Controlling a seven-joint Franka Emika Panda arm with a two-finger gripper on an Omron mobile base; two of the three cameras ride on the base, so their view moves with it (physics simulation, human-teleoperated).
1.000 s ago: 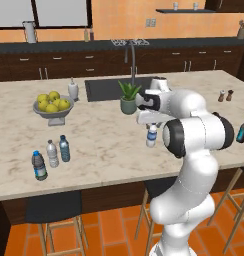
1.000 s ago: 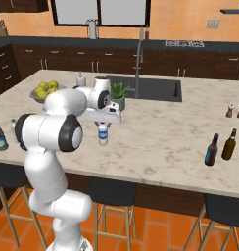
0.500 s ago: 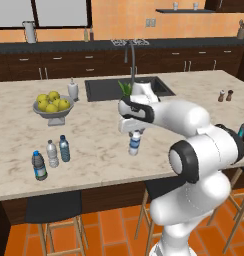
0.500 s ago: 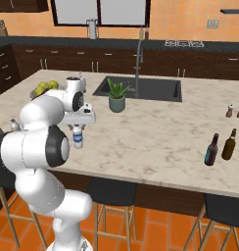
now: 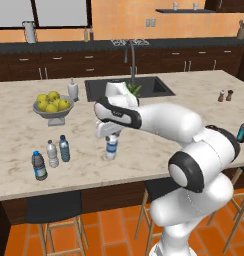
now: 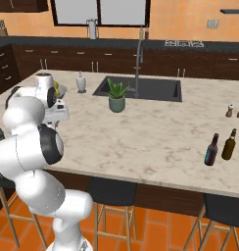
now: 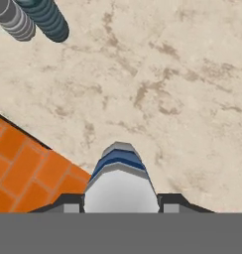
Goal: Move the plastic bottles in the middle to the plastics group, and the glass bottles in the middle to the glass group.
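Gripper (image 5: pixel 110 138) clamped on the white blue-labelled bottle (image 5: pixel 111 148), carried upright just above the marble counter (image 5: pixel 159 135), right of the plastics group (image 5: pixel 51 156) near the front edge. Best kept level and lowered gently beside the blue-tinted bottle (image 5: pixel 64 148), without knocking it. Bottle body (image 7: pixel 120 181) hanging straight below, between the fingers.

A bowl of lemons (image 5: pixel 52 105) is sitting on the marble counter (image 5: pixel 24 135), a white soap bottle (image 5: pixel 72 90) standing just beside it. A potted plant (image 6: pixel 116 95) is standing near the sink (image 6: pixel 155 88). Two small shakers (image 6: pixel 235 111) are standing together.
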